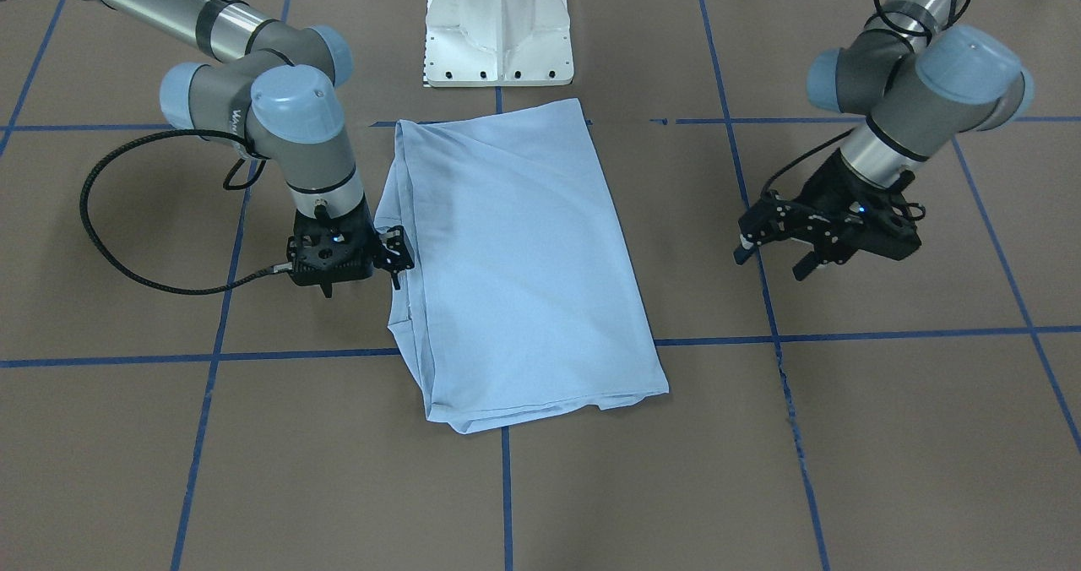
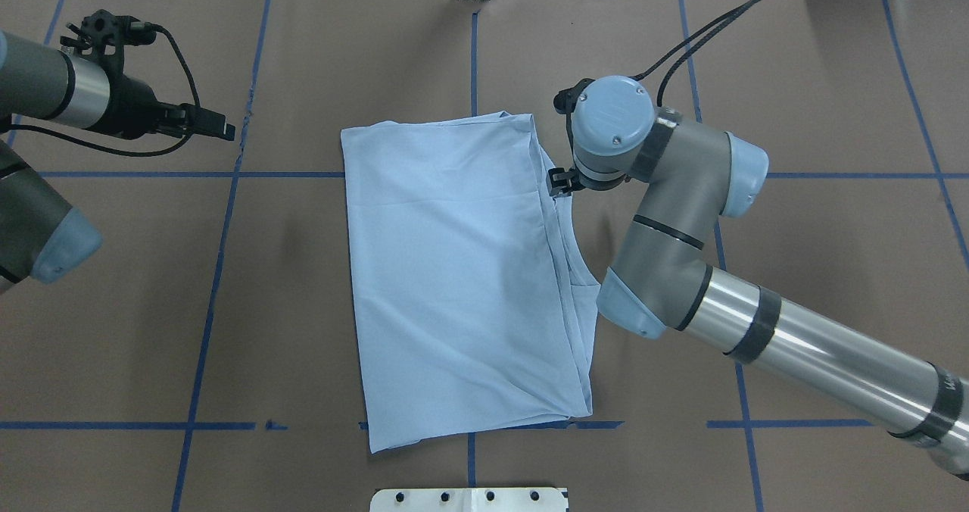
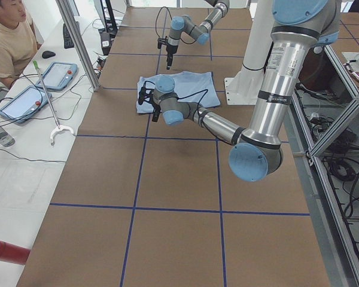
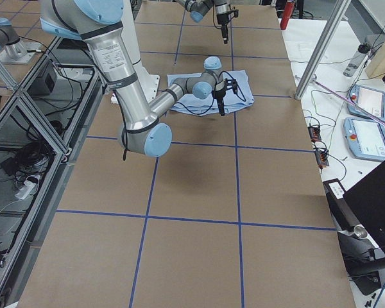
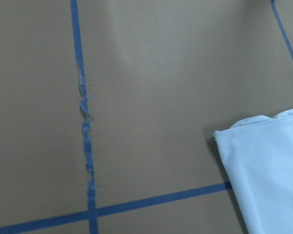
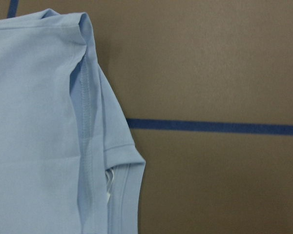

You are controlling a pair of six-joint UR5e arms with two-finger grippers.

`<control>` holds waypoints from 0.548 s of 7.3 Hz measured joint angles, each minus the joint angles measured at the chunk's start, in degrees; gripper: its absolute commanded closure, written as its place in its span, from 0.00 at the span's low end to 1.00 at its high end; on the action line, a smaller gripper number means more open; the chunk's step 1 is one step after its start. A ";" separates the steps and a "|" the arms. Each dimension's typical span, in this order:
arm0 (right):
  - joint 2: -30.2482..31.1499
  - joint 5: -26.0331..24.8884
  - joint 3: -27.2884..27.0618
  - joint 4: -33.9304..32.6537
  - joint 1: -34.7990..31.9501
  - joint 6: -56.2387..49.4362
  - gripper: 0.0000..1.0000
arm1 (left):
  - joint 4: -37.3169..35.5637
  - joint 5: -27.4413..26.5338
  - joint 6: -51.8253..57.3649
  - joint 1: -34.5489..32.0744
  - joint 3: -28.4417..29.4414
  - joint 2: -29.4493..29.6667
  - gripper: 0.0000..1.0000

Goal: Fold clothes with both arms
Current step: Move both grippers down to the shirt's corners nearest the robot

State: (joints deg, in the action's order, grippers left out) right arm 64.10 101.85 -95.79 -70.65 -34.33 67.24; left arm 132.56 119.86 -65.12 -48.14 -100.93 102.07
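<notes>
Right gripper point(image 1: 361, 286) is hanging wide-jawed at the T-shirt's point(image 1: 515, 258) long right edge — lying at the table's point(image 1: 844, 436) middle, lengthwise toward its far edge — while the left gripper point(image 1: 770, 265), also spread, is hovering well apart.

Even overhead light, soft shadows, slightly soft wrist views

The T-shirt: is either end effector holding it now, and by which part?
The left end effector holds nothing. The right end effector is at the side edge of the T-shirt; it holds nothing either.
</notes>
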 measured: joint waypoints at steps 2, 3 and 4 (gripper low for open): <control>8.26 -4.17 -9.23 5.68 6.00 14.39 0.00 | 0.06 -6.34 -13.44 9.78 -9.99 -4.73 0.00; 11.73 -8.65 -13.43 6.30 10.29 20.13 0.00 | 0.06 -10.78 -19.68 14.96 -12.62 -5.62 0.00; 14.00 -13.56 -16.15 6.84 14.57 25.36 0.00 | 0.13 -16.85 -26.50 20.98 -14.26 -6.13 0.00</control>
State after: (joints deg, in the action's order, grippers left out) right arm 78.09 88.29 -111.95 -63.81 -19.76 92.60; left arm 132.69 103.00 -91.62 -27.16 -115.19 95.95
